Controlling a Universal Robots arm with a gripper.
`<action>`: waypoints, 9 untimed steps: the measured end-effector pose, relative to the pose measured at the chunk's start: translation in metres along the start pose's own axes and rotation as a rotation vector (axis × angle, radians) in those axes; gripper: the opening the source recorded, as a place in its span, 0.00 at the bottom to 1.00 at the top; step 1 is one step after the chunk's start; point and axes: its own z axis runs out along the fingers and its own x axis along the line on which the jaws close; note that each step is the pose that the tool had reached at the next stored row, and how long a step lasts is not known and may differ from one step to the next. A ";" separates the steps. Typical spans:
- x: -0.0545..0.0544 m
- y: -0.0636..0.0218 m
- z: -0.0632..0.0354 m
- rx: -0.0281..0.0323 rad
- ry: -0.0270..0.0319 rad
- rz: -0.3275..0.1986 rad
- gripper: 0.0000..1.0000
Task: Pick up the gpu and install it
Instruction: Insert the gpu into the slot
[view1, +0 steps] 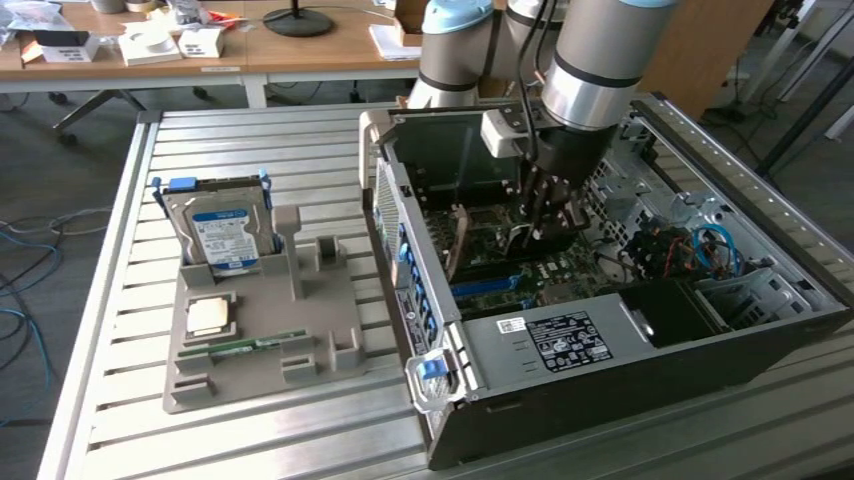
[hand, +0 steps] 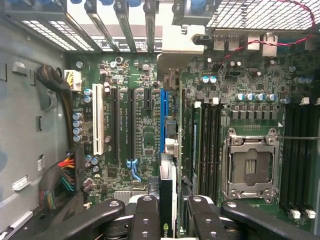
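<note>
Broadly, a slatted metal table (view1: 200, 130) carries an open computer case (view1: 601, 420) lying on its side toward the exterior view's right. A grey parts tray (view1: 267, 330) sits just beside it toward that view's left. The robot arm (view1: 601, 60) reaches down from above into the case. The wrist view looks onto the green motherboard (hand: 135, 130), and a boxy power supply (view1: 561, 340) with a black label occupies the near part of the case.

On the tray, a silver hard drive (view1: 224, 235) with a blue-white label stands upright in its holder. Nearer the camera lie a small pale square chip (view1: 207, 317) and a narrow green memory stick (view1: 247, 347).

The gpu (hand: 168, 185) is inside the case, seen edge-on as a thin black card, in line with the blue expansion slot (hand: 162, 115). Whether it is seated there cannot be told. The gripper (hand: 172, 200) pinches the gpu, one dark finger pressed on each flat face. An empty processor socket (hand: 250, 160) lies well apart from the card.
</note>
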 end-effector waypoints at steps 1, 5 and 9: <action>0.000 0.0000 0.0000 0.0000 0.0000 0.000 0.26; 0.000 0.0013 0.0001 0.0002 -0.0002 0.000 0.26; 0.000 0.0067 0.0000 0.0001 -0.0001 0.000 0.26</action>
